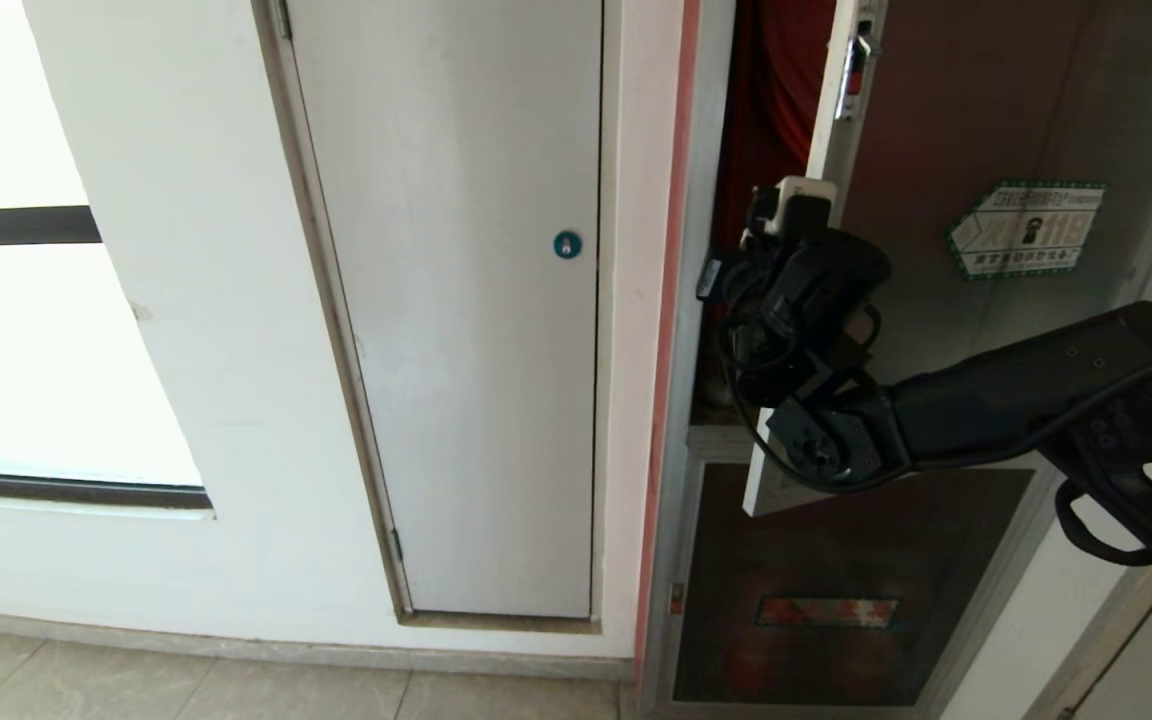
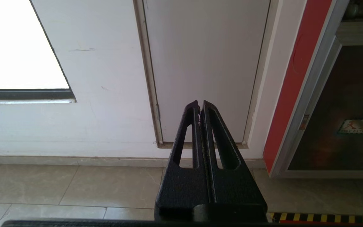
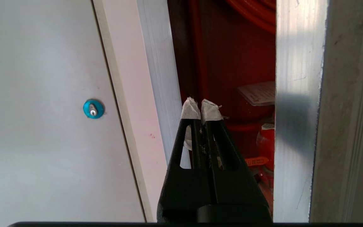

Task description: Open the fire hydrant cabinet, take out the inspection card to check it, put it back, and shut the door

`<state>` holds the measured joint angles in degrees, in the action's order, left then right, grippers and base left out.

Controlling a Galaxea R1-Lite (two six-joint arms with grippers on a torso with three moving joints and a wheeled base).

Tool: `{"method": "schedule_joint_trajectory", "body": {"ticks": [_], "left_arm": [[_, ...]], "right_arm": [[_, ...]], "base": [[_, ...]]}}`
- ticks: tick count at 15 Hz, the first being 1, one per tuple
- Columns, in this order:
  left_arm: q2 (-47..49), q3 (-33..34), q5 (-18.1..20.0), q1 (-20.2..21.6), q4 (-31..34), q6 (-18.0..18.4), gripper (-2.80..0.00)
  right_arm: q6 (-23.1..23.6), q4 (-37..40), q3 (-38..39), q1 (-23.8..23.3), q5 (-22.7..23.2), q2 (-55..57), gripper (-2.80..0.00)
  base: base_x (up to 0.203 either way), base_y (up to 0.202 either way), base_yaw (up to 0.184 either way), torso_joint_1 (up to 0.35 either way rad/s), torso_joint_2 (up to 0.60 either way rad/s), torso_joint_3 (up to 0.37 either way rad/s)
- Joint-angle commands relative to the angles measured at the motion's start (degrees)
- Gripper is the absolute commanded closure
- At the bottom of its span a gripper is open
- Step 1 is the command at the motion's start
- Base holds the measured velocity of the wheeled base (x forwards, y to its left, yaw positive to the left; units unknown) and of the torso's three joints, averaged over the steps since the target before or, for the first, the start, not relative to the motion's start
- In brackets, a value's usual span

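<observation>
Jaws of right gripper (image 3: 201, 107): pressed together, empty, tips taped white, aimed into the gap between cabinet frame and door edge. Left gripper (image 2: 199, 106): jaws closed, empty, held level, pointing towards the white door. Door (image 1: 976, 200): ajar, upright long axis, upper right of head view. Fire hydrant cabinet (image 3: 228, 63): red interior showing. Inspection card (image 3: 258, 93): pale, inside, partly hidden behind door frame. White door (image 1: 456, 300) with blue lock (image 1: 567, 244): centre.
</observation>
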<state>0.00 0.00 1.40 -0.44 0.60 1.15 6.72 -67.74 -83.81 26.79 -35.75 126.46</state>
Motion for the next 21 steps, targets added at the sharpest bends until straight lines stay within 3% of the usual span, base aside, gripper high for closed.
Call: {"method": "schedule_joint_trajectory", "body": {"ticks": [1,11,21], "left_arm": [[0.09,0.0,0.0,0.0,0.02,0.0,0.0],[0.09,0.0,0.0,0.0,0.02,0.0,0.0],[0.09,0.0,0.0,0.0,0.02,0.0,0.0]], "right_arm": [[0.05,-0.37,0.23,-0.69,-0.19,-0.71,0.0],[0.14,-2.51,4.71,-2.71,-0.63,-3.73,0.0],[0.12,-7.61,20.73,-2.58,-0.72,-15.56,0.0]], "base": [[0.0,0.0,0.0,0.0,0.0,0.0],[0.0,0.0,0.0,0.0,0.0,0.0],[0.0,0.0,0.0,0.0,0.0,0.0]]}}
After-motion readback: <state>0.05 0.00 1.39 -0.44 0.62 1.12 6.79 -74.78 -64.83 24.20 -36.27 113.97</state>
